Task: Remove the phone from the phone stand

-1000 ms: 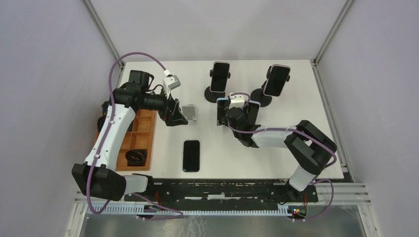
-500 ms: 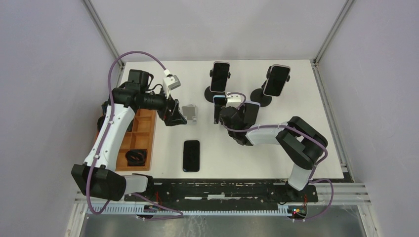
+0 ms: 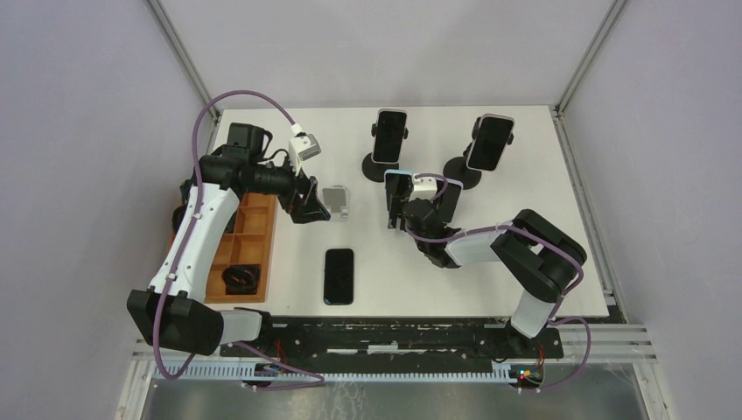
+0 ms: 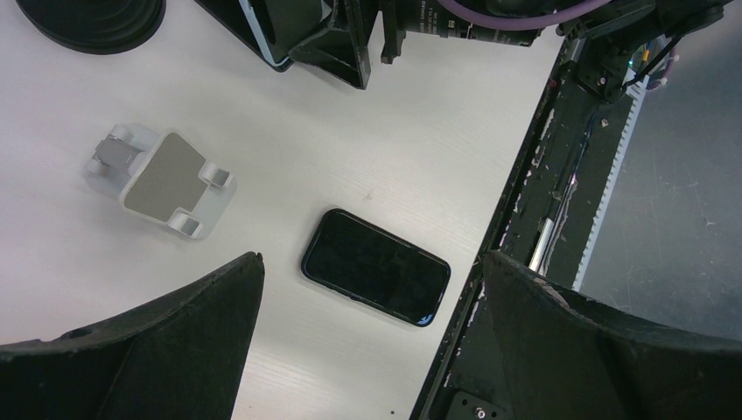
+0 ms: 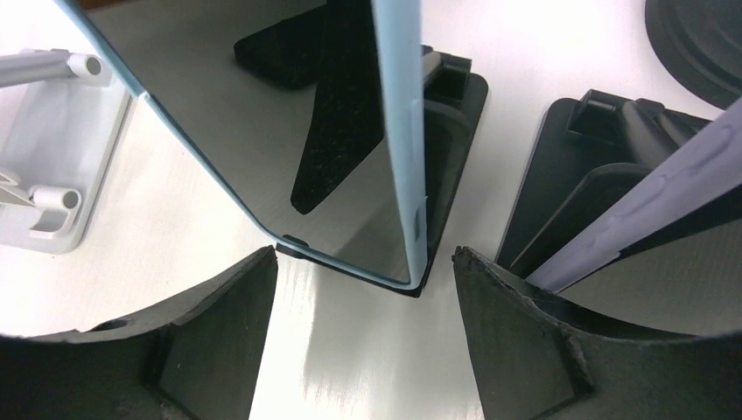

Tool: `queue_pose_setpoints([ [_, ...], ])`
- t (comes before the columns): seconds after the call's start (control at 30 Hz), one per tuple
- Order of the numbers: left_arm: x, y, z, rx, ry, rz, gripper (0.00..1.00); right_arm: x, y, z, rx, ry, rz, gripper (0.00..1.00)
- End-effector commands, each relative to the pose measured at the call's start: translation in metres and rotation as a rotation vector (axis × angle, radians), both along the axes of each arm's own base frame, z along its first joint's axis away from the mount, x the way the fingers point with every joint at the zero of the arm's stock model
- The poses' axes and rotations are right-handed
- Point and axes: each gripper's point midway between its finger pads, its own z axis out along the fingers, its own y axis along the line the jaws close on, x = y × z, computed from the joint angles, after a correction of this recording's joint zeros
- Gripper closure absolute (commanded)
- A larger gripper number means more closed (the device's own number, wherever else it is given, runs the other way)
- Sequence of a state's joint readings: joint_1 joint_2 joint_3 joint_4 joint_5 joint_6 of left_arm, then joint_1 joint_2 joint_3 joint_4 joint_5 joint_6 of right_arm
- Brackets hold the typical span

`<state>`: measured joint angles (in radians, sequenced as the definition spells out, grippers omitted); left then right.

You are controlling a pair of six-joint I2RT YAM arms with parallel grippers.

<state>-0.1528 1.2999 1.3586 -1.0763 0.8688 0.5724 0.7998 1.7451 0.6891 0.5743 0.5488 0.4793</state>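
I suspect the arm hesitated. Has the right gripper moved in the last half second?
Yes. The right gripper has shifted toward the bottom of the top view and slightly right, farther from the round stand base.

The left arm (image 3: pixel 199 229) and right arm (image 3: pixel 477 245) wear white shells between black joints. A purple cable (image 3: pixel 229 94) trails each. The left gripper (image 4: pixel 369 262) has broad matte-black fingers (image 4: pixel 157 341).
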Motion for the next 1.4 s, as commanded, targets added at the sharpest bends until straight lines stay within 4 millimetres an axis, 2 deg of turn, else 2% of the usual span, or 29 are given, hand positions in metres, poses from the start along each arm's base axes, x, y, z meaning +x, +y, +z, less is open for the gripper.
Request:
queue_pose_setpoints([
  [0.0, 0.0, -0.002, 0.004, 0.0, -0.033, -0.025, 0.0, 0.019, -0.006, 0.027, 0.099, -0.067, -0.041, 0.1],
  [0.23, 0.001, 0.0, 0.006, 0.008, -0.046, -0.022, 0.0, 0.03, -0.002, 0.029, 0.088, -0.08, -0.019, 0.05],
  [0.6, 0.002, 0.002, 0.006, 0.02, -0.051, -0.014, 0.0, 0.049, -0.001, 0.017, 0.044, -0.071, -0.008, 0.07],
  [0.73, 0.002, 0.002, 0.004, 0.025, -0.048, -0.013, 0.0, 0.057, 0.003, 0.02, 0.057, -0.084, 0.028, 0.11],
  [0.93, 0.005, 0.001, 0.005, 0.023, -0.045, -0.013, 0.0, 0.057, 0.028, 0.02, 0.11, -0.079, 0.151, 0.15],
  [1.07, 0.005, 0.001, 0.005, 0.02, -0.039, -0.013, 0.0, 0.057, 0.034, 0.02, 0.124, -0.089, 0.18, 0.2],
  [1.37, 0.006, 0.002, 0.003, 0.026, -0.039, -0.011, 0.0, 0.068, 0.049, 0.03, 0.151, -0.112, 0.207, 0.37],
])
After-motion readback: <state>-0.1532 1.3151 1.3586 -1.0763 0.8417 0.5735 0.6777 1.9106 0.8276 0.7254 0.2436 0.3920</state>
